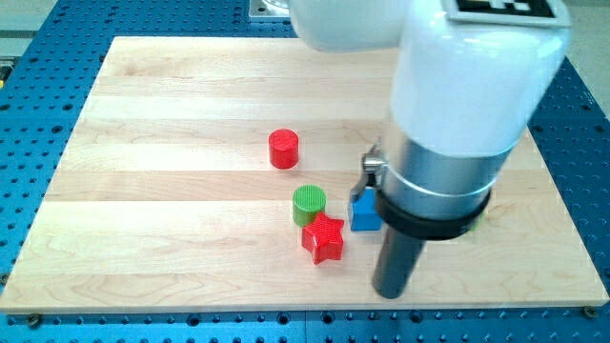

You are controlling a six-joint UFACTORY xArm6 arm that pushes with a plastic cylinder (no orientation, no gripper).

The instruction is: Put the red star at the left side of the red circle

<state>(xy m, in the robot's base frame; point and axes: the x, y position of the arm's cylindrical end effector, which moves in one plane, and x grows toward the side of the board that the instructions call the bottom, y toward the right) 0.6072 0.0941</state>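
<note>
The red star (323,238) lies on the wooden board, below the middle. The red circle (283,149), a short cylinder, stands up and to the left of it, well apart. A green circle (309,203) sits between them, touching the star's upper left. My tip (391,291) is down on the board to the right of and slightly below the red star, with a small gap between them. The arm's white and grey body hides the board's upper right.
A blue block (364,213) stands just right of the star, partly behind the rod. The wooden board (152,191) lies on a blue perforated table (38,105). A yellowish-green bit shows at the arm's right edge (477,221).
</note>
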